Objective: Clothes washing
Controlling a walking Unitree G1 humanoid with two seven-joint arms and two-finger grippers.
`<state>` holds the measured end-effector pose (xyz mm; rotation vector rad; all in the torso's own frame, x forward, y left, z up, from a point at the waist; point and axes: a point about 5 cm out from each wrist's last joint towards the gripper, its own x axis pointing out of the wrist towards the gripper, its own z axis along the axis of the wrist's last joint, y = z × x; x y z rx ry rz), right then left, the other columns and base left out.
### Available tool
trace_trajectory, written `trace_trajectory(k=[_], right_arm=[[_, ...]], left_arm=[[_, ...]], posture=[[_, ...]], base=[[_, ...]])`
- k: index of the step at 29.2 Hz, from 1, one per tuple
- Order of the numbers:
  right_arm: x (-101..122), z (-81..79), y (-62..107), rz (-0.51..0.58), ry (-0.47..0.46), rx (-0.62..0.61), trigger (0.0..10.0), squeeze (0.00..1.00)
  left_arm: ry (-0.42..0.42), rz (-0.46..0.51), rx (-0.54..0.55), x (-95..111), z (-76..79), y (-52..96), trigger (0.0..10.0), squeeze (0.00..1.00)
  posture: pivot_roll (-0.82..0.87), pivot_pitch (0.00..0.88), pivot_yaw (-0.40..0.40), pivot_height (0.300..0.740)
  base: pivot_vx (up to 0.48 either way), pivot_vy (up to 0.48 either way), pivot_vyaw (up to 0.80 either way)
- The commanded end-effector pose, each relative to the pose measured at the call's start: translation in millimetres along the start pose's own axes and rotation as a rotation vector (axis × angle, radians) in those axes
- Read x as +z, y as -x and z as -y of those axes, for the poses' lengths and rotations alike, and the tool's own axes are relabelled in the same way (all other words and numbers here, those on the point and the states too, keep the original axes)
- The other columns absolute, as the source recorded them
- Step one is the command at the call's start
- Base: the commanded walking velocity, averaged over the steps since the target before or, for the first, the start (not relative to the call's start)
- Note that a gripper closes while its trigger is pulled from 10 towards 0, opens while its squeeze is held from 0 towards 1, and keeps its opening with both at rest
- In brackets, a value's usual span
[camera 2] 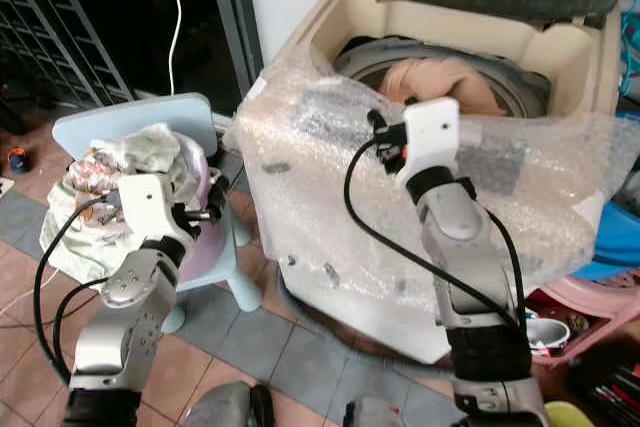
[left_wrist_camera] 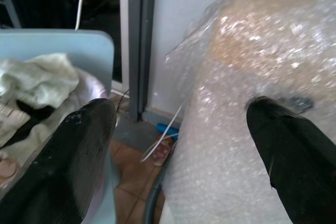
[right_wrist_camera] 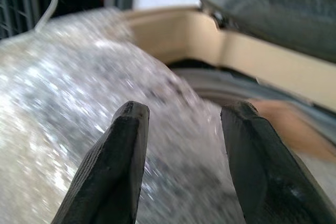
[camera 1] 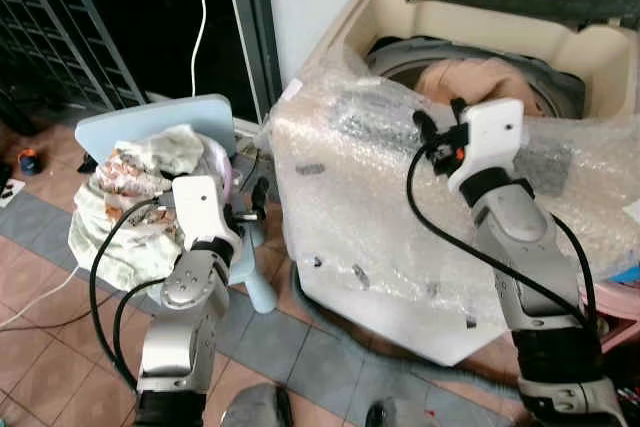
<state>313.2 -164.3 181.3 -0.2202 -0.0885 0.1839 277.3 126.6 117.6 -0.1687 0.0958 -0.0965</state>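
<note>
A top-loading washing machine (camera 1: 430, 22) stands with its lid up and its front wrapped in bubble wrap (camera 1: 360, 187). A peach cloth (camera 1: 480, 77) lies in the drum. My right gripper (camera 1: 440, 119) is raised over the wrapped front edge just short of the drum, open and holding nothing (right_wrist_camera: 186, 111). A heap of pale, patterned clothes (camera 1: 150, 162) sits in a lilac basket on a light blue chair (camera 1: 190, 112) to the left. Between the chair and the machine, my left gripper (camera 1: 255, 202) is held low, its fingers wide open and empty (left_wrist_camera: 178, 107).
A dark doorway with a grey frame (camera 1: 250, 37) and a hanging white cable (camera 1: 200, 17) lies behind the chair. A metal grille (camera 1: 60, 37) is at the far left. A pink basin (camera 2: 590, 297) and small items sit on the tiled floor at the right.
</note>
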Motion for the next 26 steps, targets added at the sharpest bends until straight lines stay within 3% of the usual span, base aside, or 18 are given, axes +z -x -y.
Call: trace_trajectory(k=[1,4,5,7,11,12,13,14,17,18,19,20,23,26], right_arm=[[-1,9.4,0.6,-0.02,-0.02,-0.051,10.0,0.0],[5,14.5,5.6,0.037,-0.045,-0.083,10.0,0.0],[2,7.9,10.5,0.026,-0.118,-0.07,10.0,0.0],[0,1.6,14.3,0.012,-0.175,-0.069,10.0,0.0],[6,-29.5,30.3,0.063,-0.239,-0.073,10.0,0.0],[10,-45.7,33.9,0.071,-0.229,-0.039,10.0,0.0],[12,-51.5,34.0,0.075,-0.194,-0.005,10.0,0.0],[15,-54.1,33.9,0.084,-0.164,0.016,10.0,0.0],[10,-35.2,34.7,0.065,-0.293,-0.047,10.0,0.0],[7,-30.8,37.9,0.067,-0.352,-0.058,10.0,0.13],[6,-29.2,39.4,0.07,-0.348,-0.06,10.0,0.13],[3,-28.2,40.5,0.055,-0.339,-0.076,10.0,1.0],[2,-27.3,40.5,0.045,-0.325,-0.1,10.0,1.0],[-4,-28.7,40.5,0.051,-0.229,-0.103,10.0,1.0]], left_arm=[[-0.007,-0.003,-0.001,0,0.9,-1.1,10.0,0.0],[0.006,0.001,0.014,0,-0.9,-0.3,10.0,0.0],[0.014,0.0,0.024,-2,-3.0,1.8,10.0,0.0],[0.016,-0.001,0.026,-3,-3.7,3.1,10.0,0.0],[0.005,0.001,0.016,-3,-2.6,4.7,10.0,0.0],[0.003,0.005,0.015,-2,-2.4,4.6,10.0,0.0],[0.006,0.007,0.014,-2,-2.4,4.2,10.0,0.0],[0.009,0.009,0.013,-1,-2.6,3.9,10.0,0.0],[0.006,0.014,0.003,0,-2.1,2.4,10.0,0.0],[0.007,0.015,0.002,1,-1.4,1.6,10.0,0.0],[0.007,0.015,0.0,1,-1.0,1.2,10.0,0.0],[-0.002,0.02,-0.004,2,0.0,-0.2,10.0,0.0],[0.002,0.022,-0.005,2,0.8,-1.0,10.0,0.0],[0.007,0.02,-0.008,1,2.7,-0.4,10.0,0.0]], posture=[[-0.05,0.062,0.069,0.74],[-0.05,0.061,0.063,0.74],[-0.05,0.062,0.061,0.74],[-0.05,0.062,0.061,0.74],[-0.04,0.062,0.062,0.74],[-0.04,0.062,0.066,0.74],[-0.04,0.062,0.07,0.74],[-0.04,0.062,0.072,0.74],[-0.05,0.06,0.076,0.74],[-0.05,0.059,0.075,0.74],[-0.05,0.059,0.075,0.74],[-0.05,0.057,0.074,0.74],[-0.06,0.058,0.074,0.74],[-0.05,0.057,0.073,0.74]], base=[[0.0,0.0,0.0],[0.0,0.0,0.0],[0.0,0.0,0.0],[0.0,0.0,0.0],[0.0,0.0,0.0],[0.0,0.0,0.0],[0.0,0.0,0.0],[0.0,0.0,0.0],[0.0,0.0,0.0],[0.0,0.0,0.0],[0.0,0.0,0.0],[0.0,0.0,0.0],[0.0,0.175,0.0],[0.0,0.316,0.0]])
